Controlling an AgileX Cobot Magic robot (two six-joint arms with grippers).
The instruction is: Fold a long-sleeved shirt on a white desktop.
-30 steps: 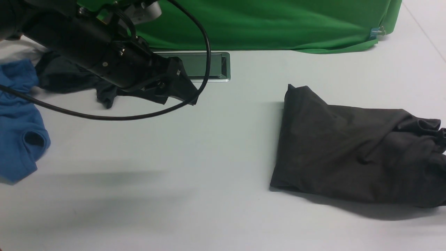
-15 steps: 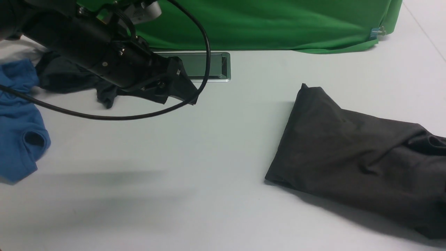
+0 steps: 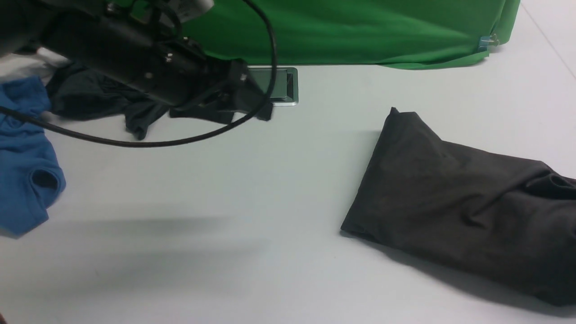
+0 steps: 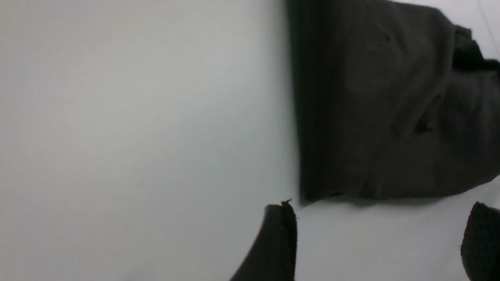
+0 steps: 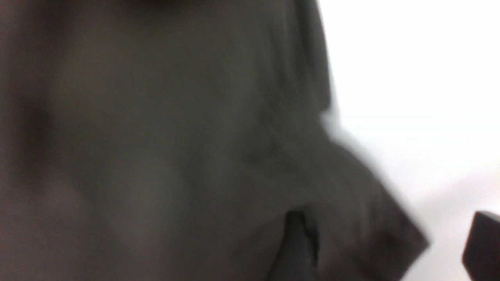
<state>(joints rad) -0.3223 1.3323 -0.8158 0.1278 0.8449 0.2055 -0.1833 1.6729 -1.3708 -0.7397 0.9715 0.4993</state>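
Blue at the far left: a blue top (image 3: 24, 171) lies on the desktop (image 3: 225, 202) and runs off the picture's left side. A grey garment (image 3: 90, 101) is crumpled just behind it. Above both, the left arm (image 3: 135, 63) reaches in from the left corner, with its cable (image 3: 180, 141) looping below. The left gripper (image 4: 379, 242) hangs over the table, jaws wide, with only bare white between them. In the front view its tip covers part of the hatch (image 3: 283, 85), near the green backdrop (image 3: 360, 31).

Now the middle: a broad stretch of open white from the blue top across to the shirt, crossed only by the arm's soft shadow.

Over on the right, the shirt (image 3: 459, 198) lies on the desktop, folded into a dark slab. Its left edge runs straight from a peaked far corner to a near corner, and its bunched right end goes off the picture's right side. More bare white separates it from the backdrop.

The right gripper (image 5: 390, 249) shows only in its own blurred wrist view, close over the shirt. Its jaws are spread wide, one finger (image 5: 297, 246) in front of the cloth and the other over white, with a shirt corner lying in the gap.
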